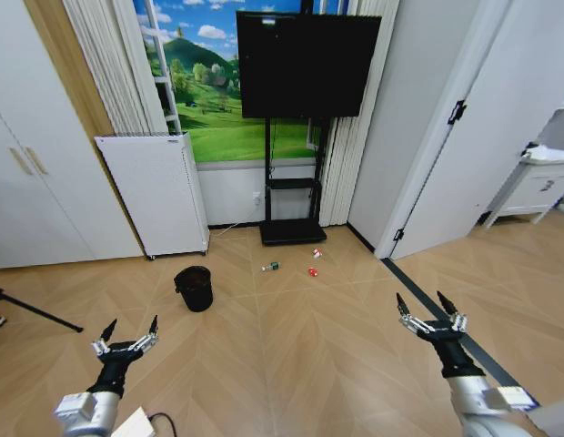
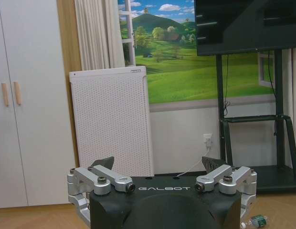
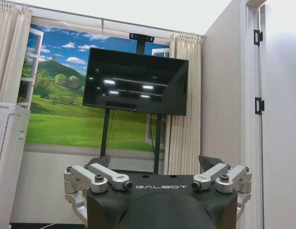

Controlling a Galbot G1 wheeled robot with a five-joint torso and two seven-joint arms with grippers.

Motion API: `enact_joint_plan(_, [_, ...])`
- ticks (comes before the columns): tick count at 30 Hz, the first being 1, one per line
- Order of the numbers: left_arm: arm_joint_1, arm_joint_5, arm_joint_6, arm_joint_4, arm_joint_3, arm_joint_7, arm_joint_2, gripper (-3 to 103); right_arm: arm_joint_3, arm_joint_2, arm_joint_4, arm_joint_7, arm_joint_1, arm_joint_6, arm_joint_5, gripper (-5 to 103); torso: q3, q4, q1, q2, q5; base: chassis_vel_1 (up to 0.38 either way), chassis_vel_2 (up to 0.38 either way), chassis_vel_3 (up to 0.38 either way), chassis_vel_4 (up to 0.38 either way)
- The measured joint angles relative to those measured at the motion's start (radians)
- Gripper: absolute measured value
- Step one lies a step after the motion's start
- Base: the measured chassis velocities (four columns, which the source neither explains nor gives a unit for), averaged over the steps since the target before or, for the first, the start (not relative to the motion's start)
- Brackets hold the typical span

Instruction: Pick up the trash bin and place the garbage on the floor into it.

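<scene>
We are holding both arms raised at the near edge of the head view. The left gripper [image 1: 129, 328] is standing with its fingers spread wide and gripping nothing; the right gripper [image 1: 427, 305] is likewise spread wide and empty.

Ahead of the left gripper, and a little toward the right gripper's side, the trash bin [image 1: 194, 288] is standing upright on the wooden floor [image 1: 300, 364], well apart from both grippers.

Beyond the bin, between the lines of the two grippers, the garbage is lying on the floor: the small bottle [image 1: 270, 267], the red piece [image 1: 313, 271] beside it, and the red-and-white packet [image 1: 317, 253] just behind. In the left wrist view the bottle [image 2: 257, 221] is showing beside the gripper body.

Farther off, the white appliance [image 1: 155, 193] and the TV stand [image 1: 293, 182] are standing against the wall.
</scene>
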Motion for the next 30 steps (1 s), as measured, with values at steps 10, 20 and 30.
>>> enact_joint_plan(10, [-0.001,0.001,-0.010,0.011,0.001,0.008,-0.002,100,0.004,0.002,0.002,0.002,-0.004,0.002,-0.001,100,0.000,0.0002,0.000,0.000,0.0004,-0.199,0.203,0.208,-0.203])
enact_joint_plan(20, [-0.014,0.005,-0.016,0.038,0.013,0.016,-0.004,100,0.003,0.005,-0.007,0.002,-0.005,0.004,-0.006,100,0.000,0.0000,0.000,0.000,-0.0001,-0.305,0.310,0.301,-0.305])
enact_joint_plan(30, [-0.028,0.013,-0.017,0.055,0.023,0.018,-0.013,100,0.002,-0.003,-0.024,0.002,0.002,0.005,-0.009,100,0.000,0.0001,0.000,0.000,0.0004,-0.368,0.379,0.360,-0.360])
